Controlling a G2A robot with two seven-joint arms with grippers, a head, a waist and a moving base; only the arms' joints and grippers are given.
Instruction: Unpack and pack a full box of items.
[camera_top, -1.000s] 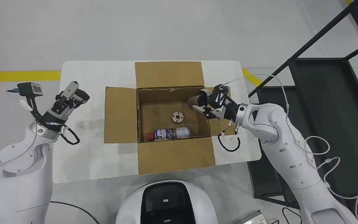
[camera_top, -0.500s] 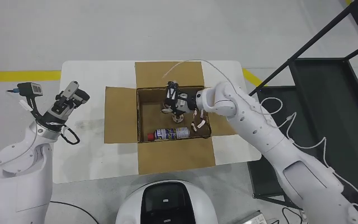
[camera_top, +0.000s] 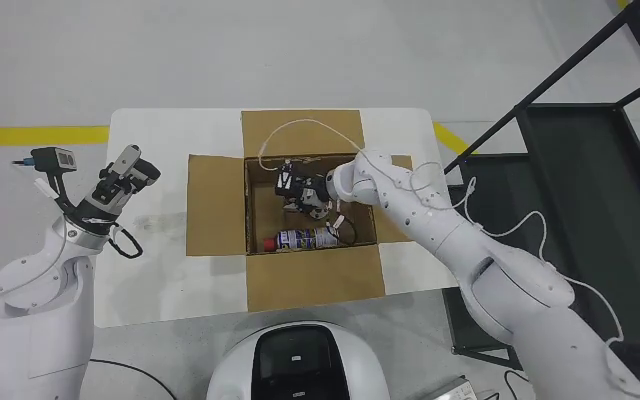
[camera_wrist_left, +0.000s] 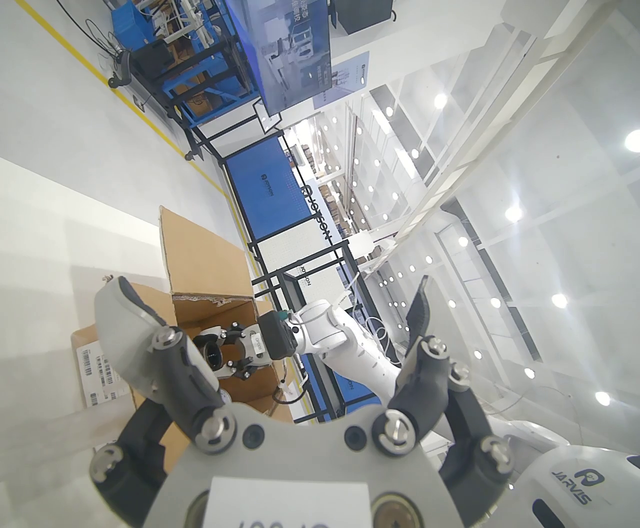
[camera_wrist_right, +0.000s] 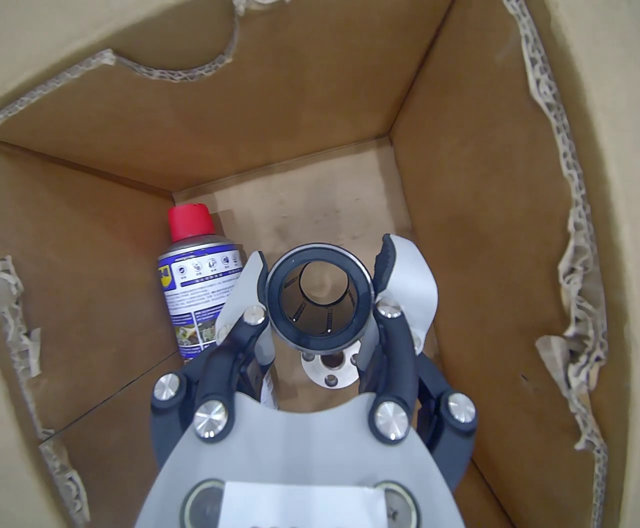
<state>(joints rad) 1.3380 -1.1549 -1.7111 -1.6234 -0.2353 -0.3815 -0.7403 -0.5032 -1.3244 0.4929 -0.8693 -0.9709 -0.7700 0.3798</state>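
Looking from above: tabletop (camera_top: 150, 280) carrying open cardboard box (camera_top: 215, 205), spray can (camera_top: 308, 238) lying along its 6 o'clock wall, red cap toward 9 o'clock; left fingers (camera_wrist_left: 125, 315) spread, empty, at 9 o'clock. Seen plainly from the right wrist: right fingers (camera_wrist_right: 405, 285) clamped on hollow cylindrical bearing (camera_wrist_right: 320, 341) inside the box, bore along the fingers.

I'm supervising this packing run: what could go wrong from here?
The right hand grips the cylindrical bearing by its smooth round barrel, so it may slip or swivel while being lowered. The spray can lies close by on the box floor; a sideways move could knock it. The box wall is close, so the bearing might catch.
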